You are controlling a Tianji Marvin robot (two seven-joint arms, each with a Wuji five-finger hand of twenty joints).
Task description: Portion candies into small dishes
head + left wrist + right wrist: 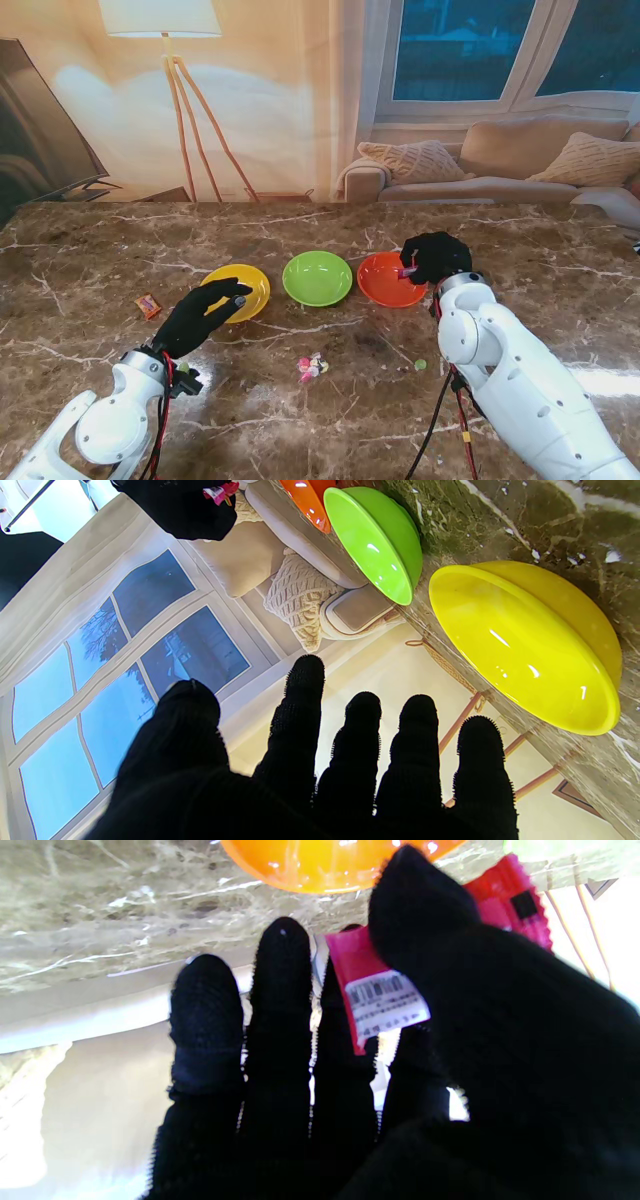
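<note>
My right hand [433, 257], in a black glove, hovers over the orange dish [390, 280], at its right rim. It pinches a pink candy packet [382, 995] between the thumb and the fingers [282, 970]. In the right wrist view the packet is flat and oblong, its long axis running across the fingertips rather than along them; one end with a white barcode label sticks out past the thumb on the finger side, and the other, crimped end shows beyond the thumb. The orange dish lies just beyond my fingertips.

My left hand [203, 313] holds nothing; its fingers are spread and straight, with the tips reaching over the near edge of the yellow dish [238, 289]. The green dish [317, 278] sits between the yellow and orange ones, the three in a row across the marble table [100, 250].

A small cluster of loose candies [312, 367] lies nearer to me than the dishes, between my two hands. One green candy [420, 364] sits apart, just beside my right forearm. An orange wrapped candy [148, 305] lies just to the left of my left hand.
</note>
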